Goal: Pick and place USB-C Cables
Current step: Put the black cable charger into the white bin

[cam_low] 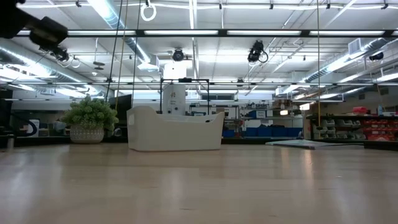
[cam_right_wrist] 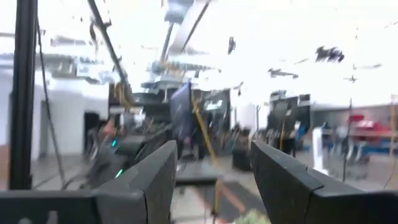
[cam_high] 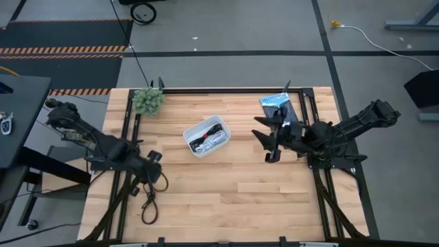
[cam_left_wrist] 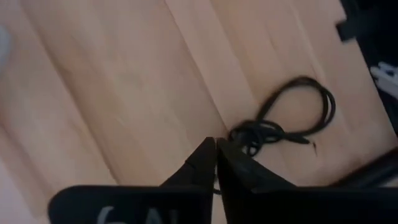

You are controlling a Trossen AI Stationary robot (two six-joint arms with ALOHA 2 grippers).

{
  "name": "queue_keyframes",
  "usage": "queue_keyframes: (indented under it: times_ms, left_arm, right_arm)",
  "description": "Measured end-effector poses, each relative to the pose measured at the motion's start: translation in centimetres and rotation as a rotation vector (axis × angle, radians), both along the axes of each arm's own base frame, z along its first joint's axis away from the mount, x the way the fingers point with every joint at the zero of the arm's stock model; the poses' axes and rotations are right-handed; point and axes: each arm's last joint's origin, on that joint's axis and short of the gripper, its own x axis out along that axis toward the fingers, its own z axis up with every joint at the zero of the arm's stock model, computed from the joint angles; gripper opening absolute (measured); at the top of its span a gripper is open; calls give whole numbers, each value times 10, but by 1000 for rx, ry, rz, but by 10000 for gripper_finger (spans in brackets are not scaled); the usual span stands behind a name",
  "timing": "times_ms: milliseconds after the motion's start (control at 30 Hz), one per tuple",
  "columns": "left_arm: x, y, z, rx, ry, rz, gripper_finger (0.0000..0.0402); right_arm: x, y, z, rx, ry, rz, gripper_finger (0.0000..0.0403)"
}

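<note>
A dark cable (cam_high: 149,206) lies loosely looped on the wooden table near its front left; it also shows in the left wrist view (cam_left_wrist: 292,121). My left gripper (cam_high: 156,181) is shut and empty, with its tips (cam_left_wrist: 216,149) just short of the cable's bundled end. A white bin (cam_high: 206,136) in the middle of the table holds a black cable with a red tie and a white cable. My right gripper (cam_high: 264,140) is open and empty to the right of the bin, pointing level into the room (cam_right_wrist: 214,162).
A small potted plant (cam_high: 147,100) stands at the far left of the table. A flat black-and-blue packet (cam_high: 277,105) lies at the far right, beside my right arm. Black frame rails (cam_high: 127,137) run along the table's sides. Bare wood (cam_high: 240,199) lies in front of the bin.
</note>
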Motion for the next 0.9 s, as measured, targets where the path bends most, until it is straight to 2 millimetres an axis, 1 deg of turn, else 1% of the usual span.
queue_keyframes:
  times_ms: [133,267,367,500,700,767,900]
  left_arm:
    - [-2,-17,-12,47,88,-11,58]
    - [-3,-33,-24,99,139,-64,103]
    - [-4,-41,-34,149,192,-105,138]
    - [-7,-51,-45,230,235,-240,172]
    - [-9,-62,-57,346,215,-476,199]
    - [-9,-65,-60,384,193,-524,204]
    - [-8,-69,-64,431,152,-558,214]
  right_arm:
    - [2,3,-3,-25,22,21,210]
    - [2,4,0,-32,-34,61,210]
    - [3,8,-3,-46,0,85,210]
    - [5,12,-8,-32,41,114,210]
    - [7,15,-8,-14,1,121,210]
    - [10,16,-10,-14,-2,120,210]
    - [12,16,-11,-5,-19,108,210]
